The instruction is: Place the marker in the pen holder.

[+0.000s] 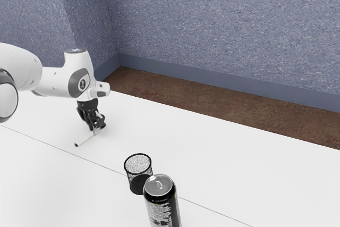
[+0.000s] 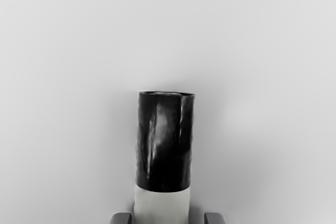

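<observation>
Low over the table at the exterior view's left, my gripper (image 1: 96, 127) is around one end of the white marker (image 1: 86, 139), which lies on the white surface with its dark tip pointing away from the hand. In the wrist view part of the marker's white body lies between the fingertips of my gripper (image 2: 168, 218). The fingers are open, with a visible gap on one side of the marker. The pen holder, a black mesh cup (image 1: 138, 165), stands upright and apart from the hand.
A tall black and silver can (image 1: 161, 203) stands right beside the pen holder, partly in front of it in the exterior view. The white table (image 1: 212, 147) reaches back to an edge above a brown floor; blue walls stand behind.
</observation>
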`<move>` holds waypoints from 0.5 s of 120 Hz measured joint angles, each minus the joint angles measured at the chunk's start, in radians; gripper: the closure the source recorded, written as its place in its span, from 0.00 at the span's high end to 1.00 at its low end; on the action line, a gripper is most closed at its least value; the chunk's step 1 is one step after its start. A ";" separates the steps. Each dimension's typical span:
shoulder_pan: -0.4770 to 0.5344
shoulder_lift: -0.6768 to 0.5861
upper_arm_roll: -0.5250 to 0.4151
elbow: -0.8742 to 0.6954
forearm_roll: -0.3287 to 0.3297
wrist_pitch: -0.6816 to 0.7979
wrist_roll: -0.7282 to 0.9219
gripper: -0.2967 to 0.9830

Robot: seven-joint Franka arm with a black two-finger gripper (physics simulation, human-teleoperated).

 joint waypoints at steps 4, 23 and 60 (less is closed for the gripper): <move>0.000 0.001 0.000 0.000 -0.002 0.000 0.002 0.30; -0.001 0.002 0.000 0.000 -0.003 0.001 0.005 0.23; -0.059 -0.181 -0.002 -0.032 -0.007 -0.068 -0.009 0.16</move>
